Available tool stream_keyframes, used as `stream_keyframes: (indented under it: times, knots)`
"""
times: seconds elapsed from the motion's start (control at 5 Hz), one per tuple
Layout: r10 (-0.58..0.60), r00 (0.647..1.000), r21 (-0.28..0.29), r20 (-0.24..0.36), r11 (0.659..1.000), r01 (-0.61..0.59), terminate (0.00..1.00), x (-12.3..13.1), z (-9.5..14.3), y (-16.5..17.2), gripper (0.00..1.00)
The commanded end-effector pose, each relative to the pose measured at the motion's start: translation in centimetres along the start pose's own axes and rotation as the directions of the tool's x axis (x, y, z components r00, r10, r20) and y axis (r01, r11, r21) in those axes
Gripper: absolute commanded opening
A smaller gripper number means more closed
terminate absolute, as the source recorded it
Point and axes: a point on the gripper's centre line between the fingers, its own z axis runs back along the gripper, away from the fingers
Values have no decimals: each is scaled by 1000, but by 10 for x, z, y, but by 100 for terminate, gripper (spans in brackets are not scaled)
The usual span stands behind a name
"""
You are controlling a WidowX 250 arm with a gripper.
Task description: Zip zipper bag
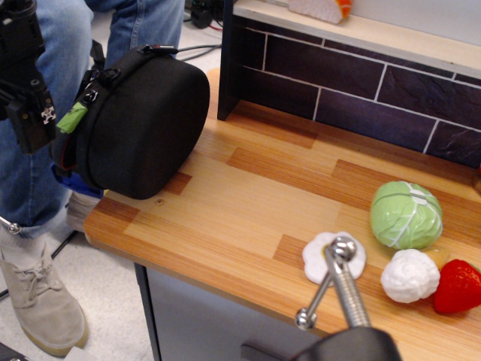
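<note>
The zipper bag [143,120] is a large black rounded case standing on its side at the left edge of the wooden counter [248,195], partly overhanging it. Its zipper rim faces left, with the bright green pull tab [73,118] sticking out toward my gripper. A black strap [154,51] lies over the bag's top. My gripper [34,120] is a black block hanging at the far left, just left of the pull tab. Its lower end is close to the tab's tip. The jaws are open, but I cannot tell whether they touch the tab.
A toy cabbage [406,214], a white toy vegetable [409,276], a red strawberry [457,286] and a toy fried egg lie at the right. A dark tiled back wall [338,83] with a shelf stands behind. A person's jeans-clad legs [45,45] are at the left.
</note>
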Motion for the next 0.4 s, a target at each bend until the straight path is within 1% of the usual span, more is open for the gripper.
stream_keyframes:
  times: [0.0, 0.2]
  knots:
    - [0, 1000, 0, 0, 1000, 0, 0, 0, 0, 0, 100]
    - [-4, 1000, -29, 31, 1000, 5, 0, 4, 8, -17, 100]
